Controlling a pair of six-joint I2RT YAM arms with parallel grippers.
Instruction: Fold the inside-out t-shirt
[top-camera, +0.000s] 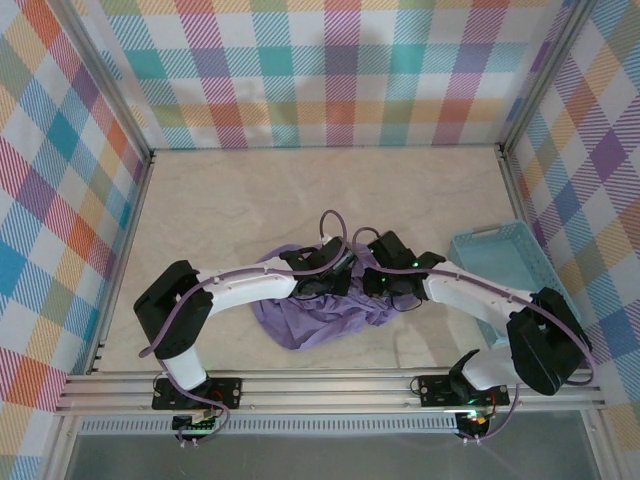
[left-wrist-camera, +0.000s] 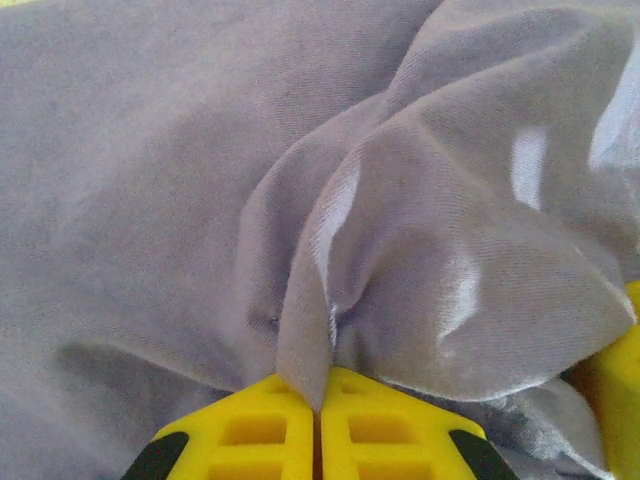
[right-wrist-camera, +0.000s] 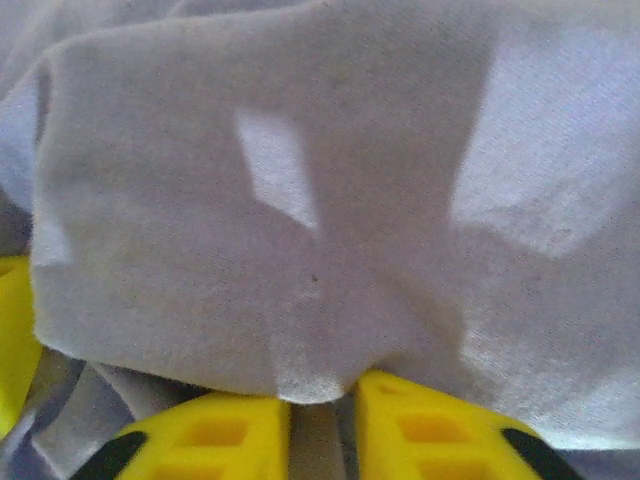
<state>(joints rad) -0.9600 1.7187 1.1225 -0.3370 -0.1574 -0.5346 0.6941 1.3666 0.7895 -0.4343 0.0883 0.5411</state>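
A crumpled lavender-purple t-shirt of soft thin fabric (top-camera: 318, 318) lies bunched in a heap on the pale beige marbled worktop (top-camera: 250, 200), near the front edge and roughly midway between the two arm bases. Both arms bend inward over it, and their wrists meet above the far side of the heap.

The left tool (top-camera: 338, 274) is down in the cloth. Its wrist view shows the yellow plastic fingers (left-wrist-camera: 265, 425) pressed together, with a raised fold of the shirt (left-wrist-camera: 300, 330) running straight down into the seam between them — closed, and gripping that fold. Wrinkles fan out from the pinch, and a second yellow finger shows at the right edge of that view, just beside the fabric.

The right tool (top-camera: 376, 284) sits close to the left one, also at the shirt. In its wrist view the tool (right-wrist-camera: 322, 402) has its yellow fingers (right-wrist-camera: 215, 435) standing slightly apart, a hemmed edge of the shirt (right-wrist-camera: 310, 385) drooping into the narrow gap — I cannot tell whether it is pinched or merely resting there.

A light blue rectangular plastic basket (top-camera: 505, 262) stands on the worktop to the right, apart from the shirt, beside the right arm.
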